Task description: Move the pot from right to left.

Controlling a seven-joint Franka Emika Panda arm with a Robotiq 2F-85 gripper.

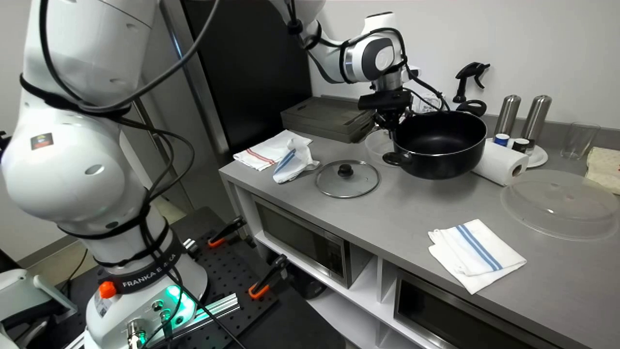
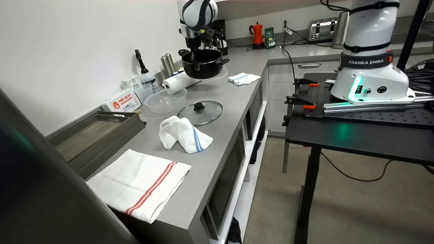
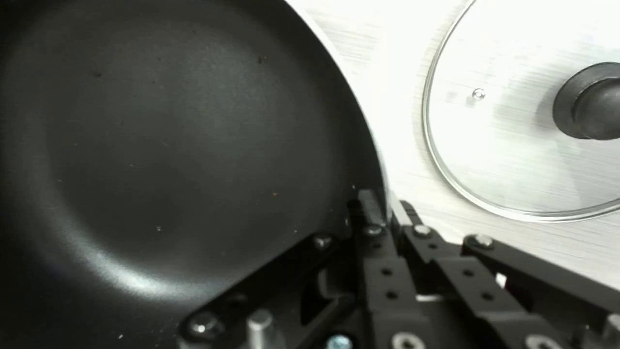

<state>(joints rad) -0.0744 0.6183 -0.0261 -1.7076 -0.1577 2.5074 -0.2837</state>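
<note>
Gripper (image 3: 387,211), blk, 1 pc.: was clamped on rim of wide, round, blk two-handled pot (image 1: 440,145). Pot: hung nr & higher than round, blk-knobbed clr-glass lid (image 1: 347,181). Clr round bowl (image 2: 166,101): sat just beside lid. Crumpled wht blue-striped cloth (image 2: 184,134): ditto, side away from pot.

White, rounded arm (image 1: 72,162), black cables (image 1: 43,29) and straps (image 2: 368,48); base (image 2: 373,83), upper right in an exterior view, lettered FRANKA EMIKA, green-lit; black end effector (image 3: 388,209), silver screws (image 3: 408,341).
</note>
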